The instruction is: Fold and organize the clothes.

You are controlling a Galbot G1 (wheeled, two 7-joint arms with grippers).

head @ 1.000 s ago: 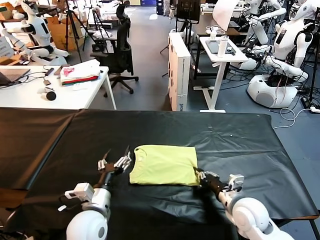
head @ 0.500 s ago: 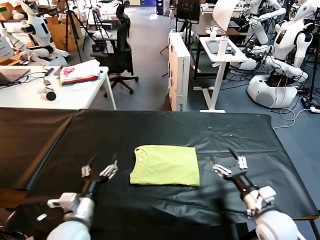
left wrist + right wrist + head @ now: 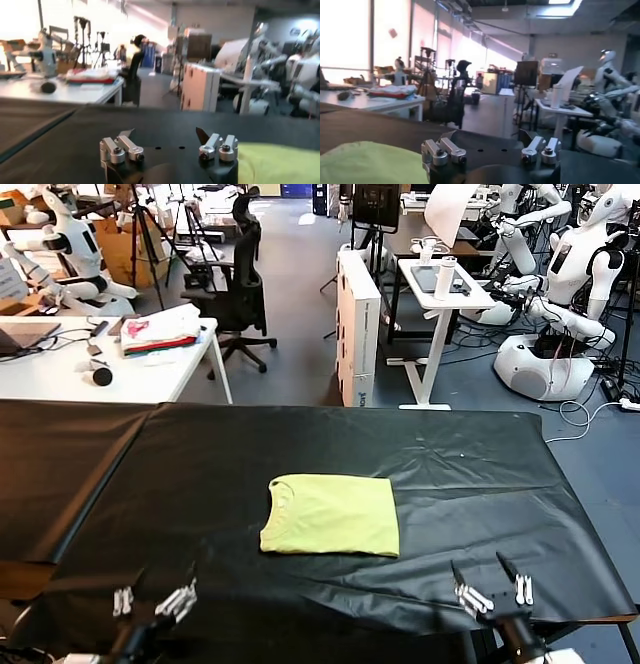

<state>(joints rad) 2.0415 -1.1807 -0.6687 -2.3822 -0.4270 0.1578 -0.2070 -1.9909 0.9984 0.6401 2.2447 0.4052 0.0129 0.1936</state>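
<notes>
The clothes are one lime-yellow T-shirt [image 3: 330, 514], lying folded into a flat rectangle on the black-covered table [image 3: 480, 464]. Both grippers are apart from it, drawn back to the table's near edge. At the near left, my left gripper [image 3: 160, 582] is open and empty. My right gripper [image 3: 476, 568] at the near right is also open, nothing between its fingers. In the left wrist view the open gripper [image 3: 164, 134] has the shirt's edge [image 3: 277, 162] off to one side. The right wrist view shows the open gripper [image 3: 485, 135] with the shirt [image 3: 365, 162] beside it.
Beyond the table stand a white desk [image 3: 60, 374] with a white-pink-red cloth pile [image 3: 160, 329], a black office chair [image 3: 238, 284], a white cabinet [image 3: 360, 324], a small white stand [image 3: 440, 294] and other robots [image 3: 570, 284].
The right gripper let go of the shirt's near right corner and opened. Both arms pulled back from the shirt's sides to the table's near edge; the shirt stayed put.
</notes>
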